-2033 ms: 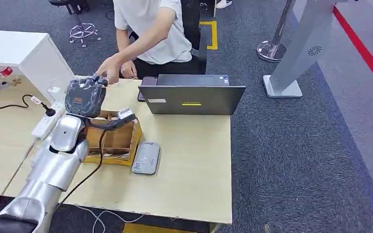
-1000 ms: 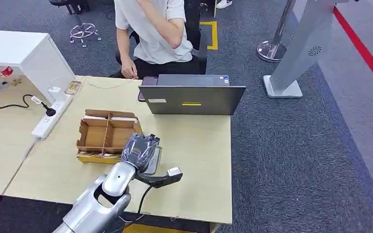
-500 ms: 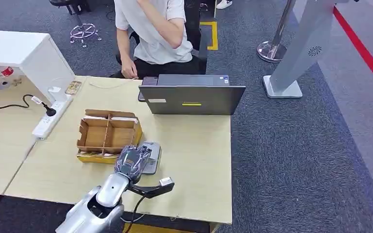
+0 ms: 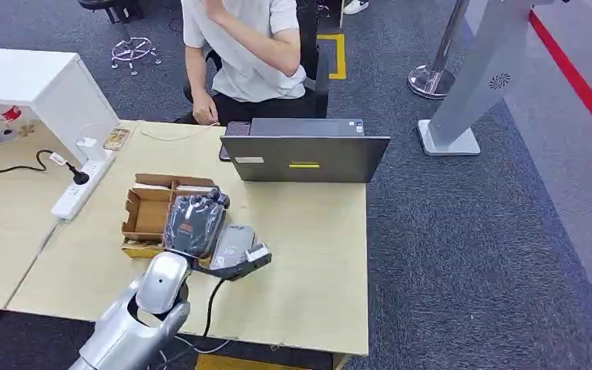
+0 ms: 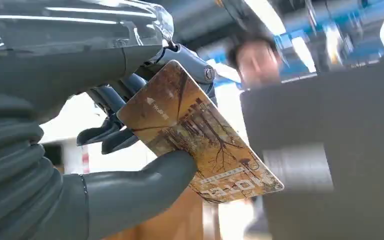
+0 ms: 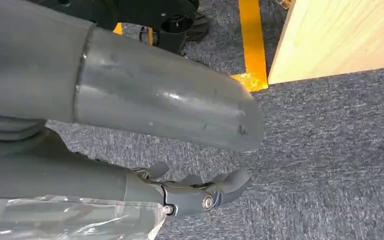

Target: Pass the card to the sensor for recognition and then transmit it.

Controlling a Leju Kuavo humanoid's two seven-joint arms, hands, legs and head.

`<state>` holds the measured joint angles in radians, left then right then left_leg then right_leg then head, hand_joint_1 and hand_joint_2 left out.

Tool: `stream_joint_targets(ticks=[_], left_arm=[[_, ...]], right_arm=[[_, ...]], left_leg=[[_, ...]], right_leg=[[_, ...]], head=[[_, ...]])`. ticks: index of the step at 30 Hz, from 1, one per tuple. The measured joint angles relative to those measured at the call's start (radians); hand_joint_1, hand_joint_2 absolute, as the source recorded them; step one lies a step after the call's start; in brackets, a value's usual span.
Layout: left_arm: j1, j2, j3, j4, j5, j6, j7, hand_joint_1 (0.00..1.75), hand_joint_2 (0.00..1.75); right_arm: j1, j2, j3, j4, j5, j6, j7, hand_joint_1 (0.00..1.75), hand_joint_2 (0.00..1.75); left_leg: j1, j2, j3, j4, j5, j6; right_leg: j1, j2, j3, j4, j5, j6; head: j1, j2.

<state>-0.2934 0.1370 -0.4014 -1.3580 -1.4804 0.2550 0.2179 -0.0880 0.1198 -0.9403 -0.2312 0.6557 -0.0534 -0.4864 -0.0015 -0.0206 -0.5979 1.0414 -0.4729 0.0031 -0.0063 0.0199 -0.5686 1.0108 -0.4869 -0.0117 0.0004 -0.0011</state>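
Observation:
My left hand hovers low over the wooden table, above the right part of the cardboard box and the left edge of the grey card reader. In the left wrist view the brown picture card is pinched between the thumb and the darker fingers, its free end pointing toward the laptop. From the head view the hand hides the card. My right hand hangs beside the table over grey carpet and holds nothing; its fingers lie loosely apart.
A dark laptop stands at the table's far side, its back to me. A person sits behind it. A white power strip and cable lie at the left. A grey kiosk stand stands on the carpet at the right.
My left hand came from the table's far left, by the person's outstretched hand, to the card reader, drew back toward the front edge, then moved forward again. The person's arm withdrew.

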Motion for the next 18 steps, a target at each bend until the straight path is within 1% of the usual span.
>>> stream_joint_targets(ticks=[2,5,8,10,15,18], left_arm=[[-0.037,0.009,0.036,-0.010,-0.023,0.057,-0.003,1.75,1.75],[-0.110,0.035,0.104,0.000,-0.024,0.103,-0.028,1.75,1.75],[-0.189,0.065,0.168,0.049,-0.025,0.109,-0.047,1.75,1.75],[-0.223,0.077,0.197,0.078,-0.025,0.110,-0.056,1.75,1.75],[-0.273,0.093,0.228,0.135,-0.027,0.109,-0.055,1.75,1.75],[-0.313,0.116,0.256,0.193,-0.026,0.105,-0.055,1.75,1.75]], right_arm=[[-0.009,0.000,0.002,0.000,0.012,0.002,0.009,0.00,0.00],[-0.023,0.000,0.011,0.000,0.026,0.005,0.021,0.00,0.00],[-0.035,0.000,0.019,0.000,0.032,0.007,0.032,0.00,0.00],[-0.041,0.000,0.022,0.000,0.033,0.007,0.034,0.00,0.00],[-0.046,0.000,0.024,0.002,0.034,0.007,0.036,0.00,0.00],[-0.049,0.000,0.024,0.003,0.034,0.007,0.046,0.00,0.00]], left_leg=[[0.000,0.000,0.000,0.000,0.000,0.000],[0.000,0.000,0.001,0.000,0.001,-0.001],[0.001,0.000,0.001,0.000,0.002,-0.001],[0.001,0.000,0.001,0.000,0.002,-0.001],[0.001,0.000,-0.001,0.000,0.001,-0.001],[0.001,0.001,0.000,0.000,0.001,-0.001]], right_leg=[[0.000,0.000,0.000,0.000,0.000,0.000],[0.000,0.000,0.000,0.001,0.000,0.000],[0.000,0.000,0.000,0.001,0.001,0.000],[0.000,0.001,0.000,0.001,0.001,-0.001],[0.000,0.000,-0.001,0.001,0.001,-0.001],[0.000,0.001,-0.001,0.001,0.001,-0.001]], head=[[0.000,0.000],[0.000,0.000],[0.000,0.000],[0.000,0.000],[0.000,0.000],[0.000,0.000]])
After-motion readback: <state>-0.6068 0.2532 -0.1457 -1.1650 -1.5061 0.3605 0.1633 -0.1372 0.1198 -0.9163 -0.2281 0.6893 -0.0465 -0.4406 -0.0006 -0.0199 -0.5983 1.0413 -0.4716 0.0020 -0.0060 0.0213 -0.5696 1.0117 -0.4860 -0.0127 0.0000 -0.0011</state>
